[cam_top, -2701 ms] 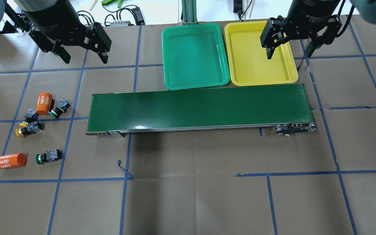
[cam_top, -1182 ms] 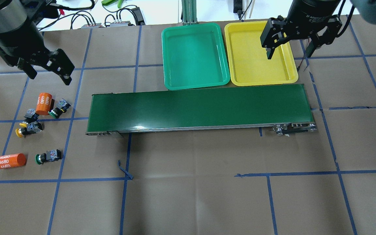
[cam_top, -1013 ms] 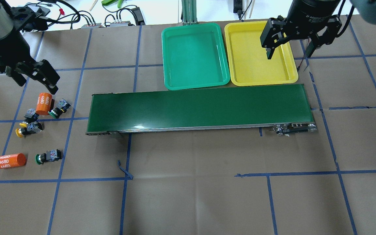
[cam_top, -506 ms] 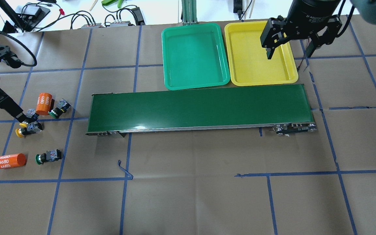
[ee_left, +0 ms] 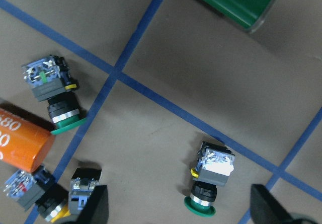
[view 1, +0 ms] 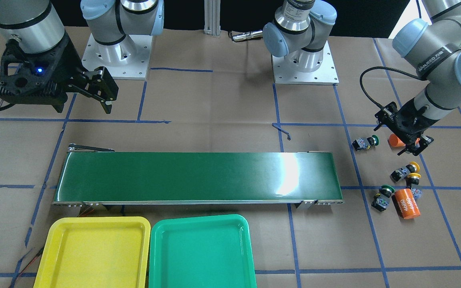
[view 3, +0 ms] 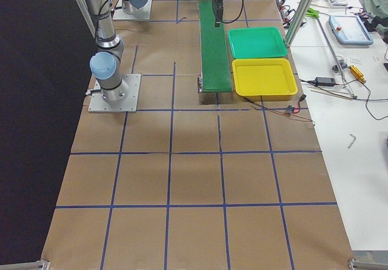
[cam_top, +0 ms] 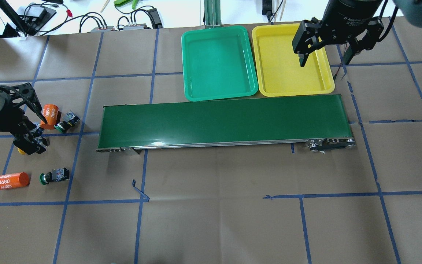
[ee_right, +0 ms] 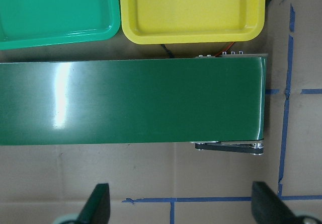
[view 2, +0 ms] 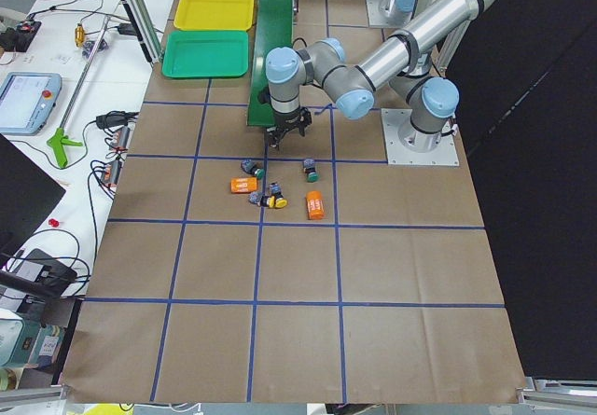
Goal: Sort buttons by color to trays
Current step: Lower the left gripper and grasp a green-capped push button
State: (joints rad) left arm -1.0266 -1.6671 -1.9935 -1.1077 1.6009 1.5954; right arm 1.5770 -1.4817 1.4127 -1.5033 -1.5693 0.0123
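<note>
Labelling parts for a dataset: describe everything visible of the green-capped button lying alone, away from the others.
The lone green-capped button lies on its side on the brown paper, touching nothing else. Round green cap, silvery collar, black barrel, then a grey block with a pale face and small yellow tab. In the overhead view its cap points toward an orange cylinder, a gap between them. The open left gripper is clear of it.

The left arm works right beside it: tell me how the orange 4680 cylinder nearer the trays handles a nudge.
Lying on its side, the orange 4680 cylinder would probably roll if nudged. It looks rigid and smooth, so it may slip in the jaws. Rolling, it could bump the green-capped button beside it.
</note>
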